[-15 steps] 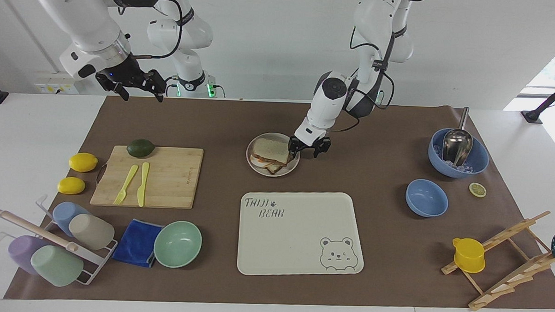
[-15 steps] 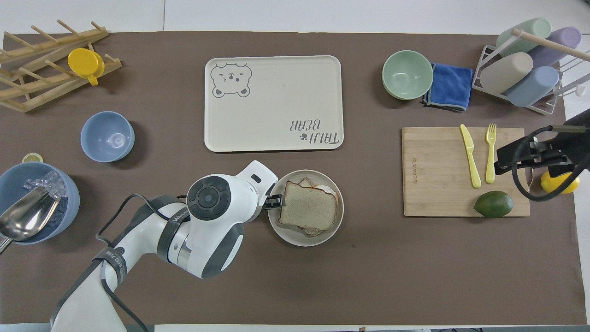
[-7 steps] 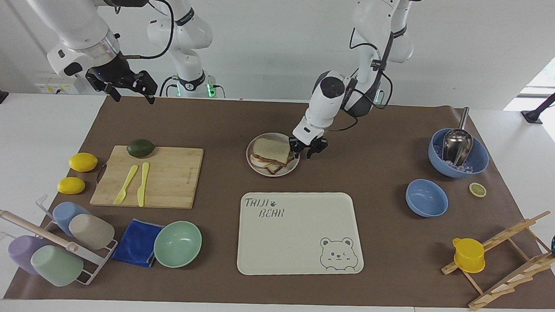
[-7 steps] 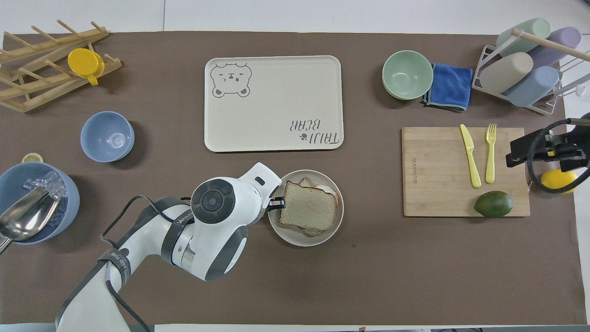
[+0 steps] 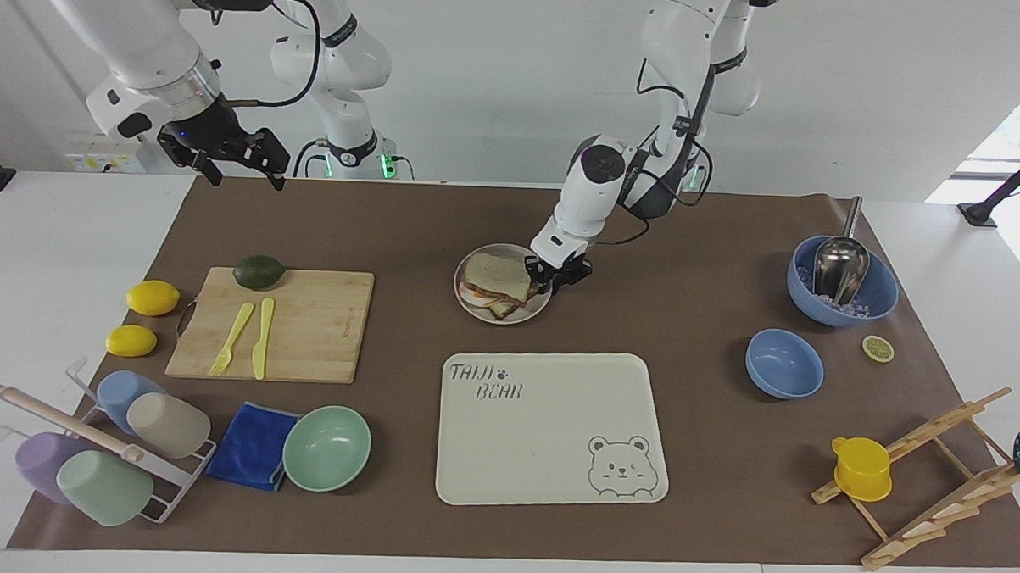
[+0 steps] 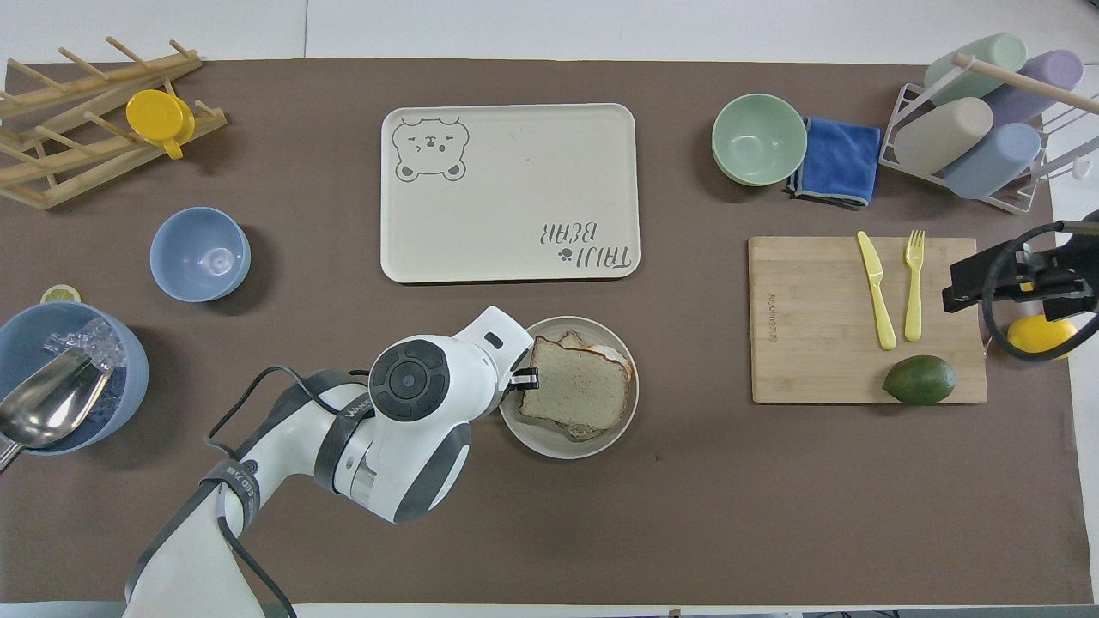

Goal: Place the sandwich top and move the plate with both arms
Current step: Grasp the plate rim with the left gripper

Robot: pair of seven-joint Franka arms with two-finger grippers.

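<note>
Watch the plate (image 5: 502, 313): your left hand (image 5: 556, 274) pinches only its rim on one side, so lifting could tilt it and slide the sandwich top (image 5: 497, 276) off. That speckled, dark-crusted slice lies slightly askew on the stack. Your right hand (image 5: 236, 158) waits wide open over the surface's edge

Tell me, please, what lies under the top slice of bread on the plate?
Under the sandwich top, a lower bread slice and some egg peek out on the plate; the rest of the filling is covered.
</note>
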